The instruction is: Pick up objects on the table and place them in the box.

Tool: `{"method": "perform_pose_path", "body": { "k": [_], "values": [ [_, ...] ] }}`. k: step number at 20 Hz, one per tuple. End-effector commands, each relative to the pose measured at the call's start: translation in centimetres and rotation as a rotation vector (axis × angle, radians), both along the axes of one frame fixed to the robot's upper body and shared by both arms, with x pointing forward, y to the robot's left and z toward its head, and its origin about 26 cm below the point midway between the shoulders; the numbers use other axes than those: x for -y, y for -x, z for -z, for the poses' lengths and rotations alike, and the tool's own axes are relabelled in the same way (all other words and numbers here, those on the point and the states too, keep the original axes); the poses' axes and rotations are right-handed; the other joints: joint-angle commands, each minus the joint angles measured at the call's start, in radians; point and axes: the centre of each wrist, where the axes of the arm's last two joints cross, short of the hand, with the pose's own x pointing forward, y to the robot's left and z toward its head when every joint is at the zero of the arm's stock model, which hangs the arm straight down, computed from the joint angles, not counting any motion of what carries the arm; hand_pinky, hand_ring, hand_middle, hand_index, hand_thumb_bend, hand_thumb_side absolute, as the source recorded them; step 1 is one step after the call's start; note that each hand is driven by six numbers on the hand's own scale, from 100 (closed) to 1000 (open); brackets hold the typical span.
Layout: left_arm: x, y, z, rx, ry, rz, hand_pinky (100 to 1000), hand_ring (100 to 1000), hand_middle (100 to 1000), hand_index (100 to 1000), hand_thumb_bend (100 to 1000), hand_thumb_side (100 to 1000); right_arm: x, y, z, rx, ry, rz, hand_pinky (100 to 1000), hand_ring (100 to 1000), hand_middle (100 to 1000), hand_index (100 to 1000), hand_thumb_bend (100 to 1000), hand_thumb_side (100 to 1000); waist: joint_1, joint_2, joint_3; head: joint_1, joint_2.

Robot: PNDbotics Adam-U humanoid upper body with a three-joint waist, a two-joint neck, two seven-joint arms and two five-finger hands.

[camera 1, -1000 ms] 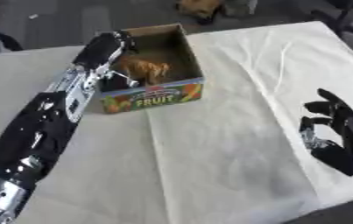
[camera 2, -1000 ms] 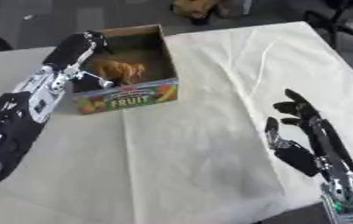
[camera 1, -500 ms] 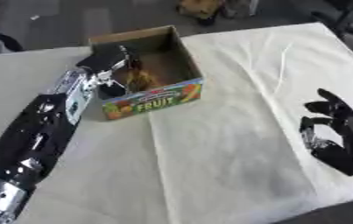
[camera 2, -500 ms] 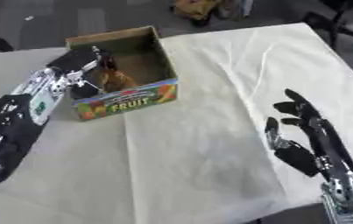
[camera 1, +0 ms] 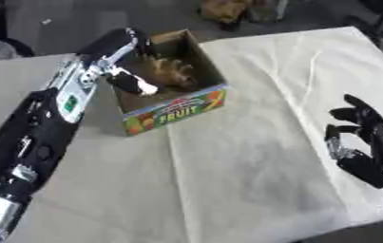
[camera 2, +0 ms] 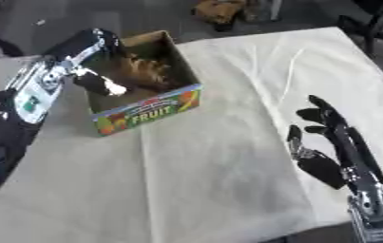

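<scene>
Box: we read "FRUIT" on its front.
Left robot hand: over box; we cannot tell its fingers.
Right robot hand: released, fingers spread, above counter.

A cream cloth covers the table; beyond it lies grey floor with a blurred brown object.
</scene>
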Motion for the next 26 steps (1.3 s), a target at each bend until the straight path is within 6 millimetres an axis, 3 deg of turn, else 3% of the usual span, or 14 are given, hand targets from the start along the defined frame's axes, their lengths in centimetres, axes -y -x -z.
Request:
{"method": "perform_pose_path", "body": {
  "k": [1,9,17,26],
  "values": [
    [-0.6,1.2,-2.6,0.045,0.038,0.035,615,624,575,671,602,362,0.6,0.1,-0.5,0.014,0.017,0.013,774,852,753,986,100,341,-0.003,-0.023,0.008,-0.005,0.011],
    [-1.0,5.2,-2.2,0.058,0.315,0.125,608,610,551,662,514,287,1.2,0.4,0.0,-0.002,0.015,0.037,774,852,753,986,100,344,-0.009,-0.040,0.066,-0.014,0.030],
    [-1.6,10.1,1.9,-0.019,0.608,0.143,608,619,550,658,444,286,1.7,0.7,0.4,-0.005,-0.001,0.070,767,844,746,983,100,343,-0.014,-0.054,0.124,-0.019,0.054],
    [-2.5,13.1,6.4,-0.097,0.798,0.076,611,627,554,658,423,323,2.1,0.9,0.7,0.001,-0.024,0.100,751,834,737,979,100,338,-0.020,-0.072,0.166,-0.006,0.083]
  ]
}}
